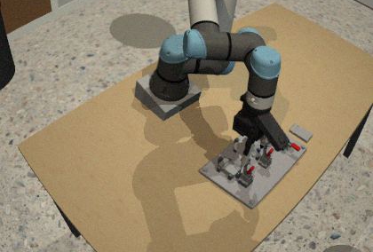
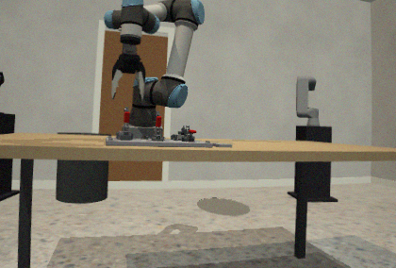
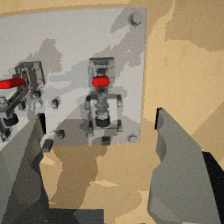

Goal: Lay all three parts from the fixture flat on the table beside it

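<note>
The hand (image 1: pixel 254 157) (image 2: pixel 127 99) (image 3: pixel 100 112) is wide and holds nothing above the fixture (image 1: pixel 266 185) (image 2: pixel 156 143) (image 3: pixel 70 30), probably to leave room for gripping there.

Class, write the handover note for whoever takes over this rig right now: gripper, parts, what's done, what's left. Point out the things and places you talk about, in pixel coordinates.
Gripper (image 1: pixel 243 160) (image 2: pixel 128 99) (image 3: pixel 100 112): open, nothing between the fingers, above the fixture plate (image 1: pixel 277 176) (image 2: pixel 160 143) (image 3: pixel 70 30).
Parts: a flat grey part (image 1: pixel 301 132) (image 2: pixel 222 145) lies on the table beside the plate. A pale part (image 1: pixel 231 169) (image 3: pixel 112 107) sits at the end clamp. The middle spot is too obscured to confirm.
Done: apparently one part out.
Left: probably two. The end red handle (image 1: pixel 250 169) (image 2: pixel 126 117) (image 3: pixel 101 81) stands upright, so check that clamp before pulling.
</note>
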Robot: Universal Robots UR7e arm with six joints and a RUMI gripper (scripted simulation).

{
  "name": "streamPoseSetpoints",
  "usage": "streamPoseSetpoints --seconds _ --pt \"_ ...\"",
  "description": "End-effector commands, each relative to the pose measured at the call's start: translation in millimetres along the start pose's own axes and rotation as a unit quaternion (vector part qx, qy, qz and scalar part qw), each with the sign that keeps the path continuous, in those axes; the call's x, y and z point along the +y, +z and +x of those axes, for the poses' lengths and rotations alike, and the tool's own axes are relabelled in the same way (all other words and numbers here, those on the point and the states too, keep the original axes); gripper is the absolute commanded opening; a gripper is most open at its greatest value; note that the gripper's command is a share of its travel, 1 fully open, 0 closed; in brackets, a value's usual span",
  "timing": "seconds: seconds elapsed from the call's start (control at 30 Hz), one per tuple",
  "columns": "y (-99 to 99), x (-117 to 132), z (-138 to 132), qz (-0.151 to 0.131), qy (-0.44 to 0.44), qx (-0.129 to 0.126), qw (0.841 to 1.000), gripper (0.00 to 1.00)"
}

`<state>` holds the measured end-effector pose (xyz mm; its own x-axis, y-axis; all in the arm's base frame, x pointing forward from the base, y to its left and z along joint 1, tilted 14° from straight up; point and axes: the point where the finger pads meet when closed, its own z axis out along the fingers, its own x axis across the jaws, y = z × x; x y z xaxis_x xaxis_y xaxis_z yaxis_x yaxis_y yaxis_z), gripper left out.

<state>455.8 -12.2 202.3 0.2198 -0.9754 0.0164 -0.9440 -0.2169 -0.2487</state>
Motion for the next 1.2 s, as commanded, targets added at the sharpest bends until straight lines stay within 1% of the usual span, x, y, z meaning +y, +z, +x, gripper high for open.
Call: streamPoseSetpoints --seconds 0.0,0.17,0.6,0.67,0.9,1.17 --pt "-0.5 5 0 0.001 0.000 0.000 1.000 0.59" --pt "-0.5 13 0 0.001 0.000 0.000 1.000 0.59" --pt "-0.4 62 0 0.001 0.000 0.000 1.000 0.59" --pt "-0.4 62 0 0.001 0.000 0.000 1.000 0.59" --pt "-0.4 75 0 0.001 0.000 0.000 1.000 0.59" --pt "0.0 77 0 0.001 0.000 0.000 1.000 0.59"
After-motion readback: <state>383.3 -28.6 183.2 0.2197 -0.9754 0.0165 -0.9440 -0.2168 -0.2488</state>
